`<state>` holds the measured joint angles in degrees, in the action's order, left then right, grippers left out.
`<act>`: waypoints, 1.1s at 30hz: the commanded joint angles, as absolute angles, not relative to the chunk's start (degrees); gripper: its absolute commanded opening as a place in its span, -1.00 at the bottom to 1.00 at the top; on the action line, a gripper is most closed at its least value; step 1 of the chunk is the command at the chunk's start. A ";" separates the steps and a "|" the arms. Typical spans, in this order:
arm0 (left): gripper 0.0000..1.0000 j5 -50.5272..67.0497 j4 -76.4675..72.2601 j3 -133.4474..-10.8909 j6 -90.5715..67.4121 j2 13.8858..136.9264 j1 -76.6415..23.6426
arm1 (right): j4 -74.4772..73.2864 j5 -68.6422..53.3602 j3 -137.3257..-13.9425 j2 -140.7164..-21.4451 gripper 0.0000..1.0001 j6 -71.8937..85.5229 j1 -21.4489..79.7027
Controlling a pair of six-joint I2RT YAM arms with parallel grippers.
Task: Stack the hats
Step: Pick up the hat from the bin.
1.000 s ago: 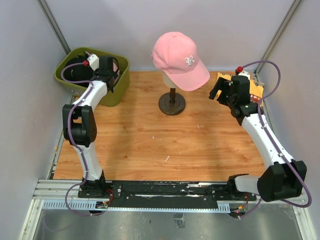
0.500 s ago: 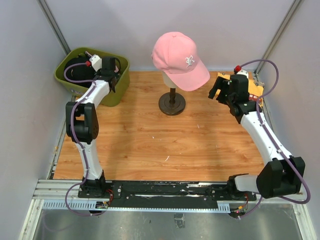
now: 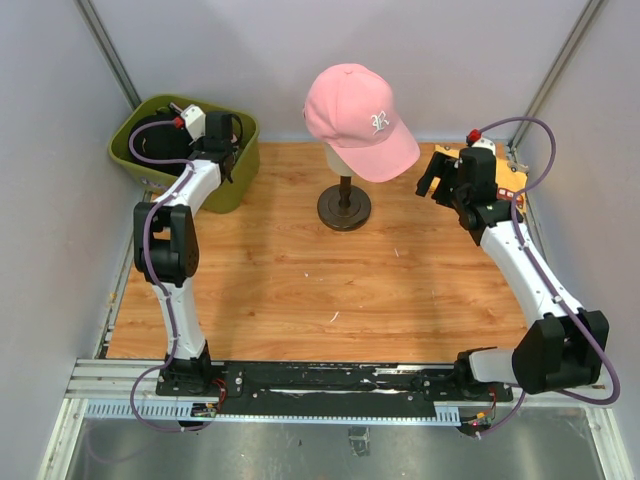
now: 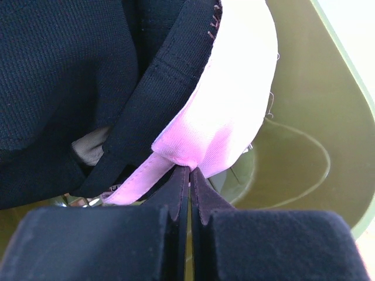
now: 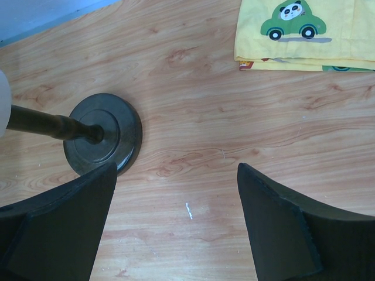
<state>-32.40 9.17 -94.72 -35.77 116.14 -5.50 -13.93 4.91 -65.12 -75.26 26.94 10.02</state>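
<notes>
A pink hat with a white logo (image 3: 355, 115) sits on the mannequin head. Inside the olive-green bin (image 3: 237, 188), my left gripper (image 3: 222, 138) reaches down among more hats. In the left wrist view its jaws (image 4: 189, 171) are shut, pinching the folded edge of a pink hat (image 4: 228, 111). That hat lies against a black hat (image 4: 64, 70), and a bit of beige fabric (image 4: 91, 146) shows under it. My right gripper (image 3: 438, 178) hovers open above the wood to the right of the stand, with nothing between its fingers (image 5: 176, 193).
The mannequin's dark round base (image 5: 102, 133) stands on the wooden table left of my right gripper. A folded yellow cloth with a panda car print (image 5: 304, 29) lies at the back right corner. The bin wall (image 4: 310, 117) rises close on the right of my left fingers.
My left gripper has pushed a little deeper into the bin and its jaws have shut on the pink fabric. The right arm has barely moved.
</notes>
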 commanded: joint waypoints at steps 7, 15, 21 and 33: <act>-0.99 -32.28 3.65 -93.45 -36.79 109.77 -6.04 | -14.03 5.19 -67.81 -73.37 0.69 25.85 10.50; -0.99 -30.62 2.91 -94.48 -37.64 103.55 -6.15 | -15.31 5.36 -69.13 -71.44 0.68 26.10 10.63; -0.99 -28.55 2.44 -93.05 -39.53 99.52 -6.15 | -16.24 5.70 -69.34 -70.10 0.68 25.78 10.70; -0.99 -27.62 4.70 -92.46 -43.37 95.11 -5.85 | -18.07 6.38 -70.29 -67.59 0.68 24.82 11.10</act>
<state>-27.64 7.46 -91.48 -40.58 98.63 -5.76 -16.97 4.78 -67.81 -69.63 26.28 10.02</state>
